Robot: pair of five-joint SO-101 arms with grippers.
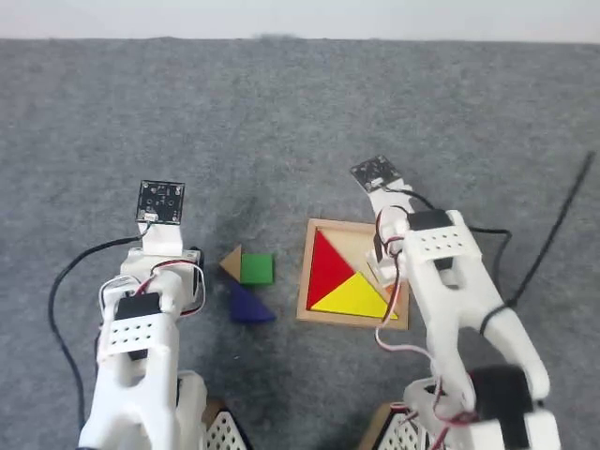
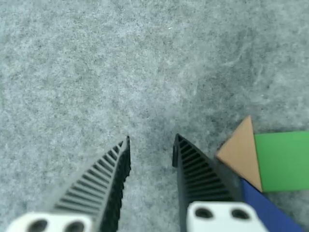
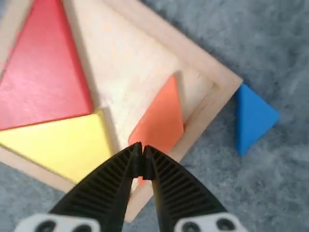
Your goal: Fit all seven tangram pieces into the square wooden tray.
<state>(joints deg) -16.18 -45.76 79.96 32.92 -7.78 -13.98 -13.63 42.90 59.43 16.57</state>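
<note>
The square wooden tray (image 1: 314,234) (image 3: 212,72) holds a red triangle (image 1: 326,267) (image 3: 43,72) and a yellow triangle (image 1: 352,296) (image 3: 63,145). An orange piece (image 3: 159,121) lies in the tray against its inner wall. My right gripper (image 3: 140,148) is shut, with its tips over the orange piece's edge and nothing between them. A light blue triangle (image 3: 253,118) rests on the carpet just outside the tray. Left of the tray lie a tan triangle (image 1: 232,264) (image 2: 241,152), a green square (image 1: 257,269) (image 2: 282,159) and a dark blue triangle (image 1: 248,305) (image 2: 268,210). My left gripper (image 2: 152,142) is open over bare carpet beside the tan triangle.
Grey carpet (image 1: 281,122) covers the table, with open room toward the far side. A black cable (image 1: 553,234) runs along the right, beyond the right arm.
</note>
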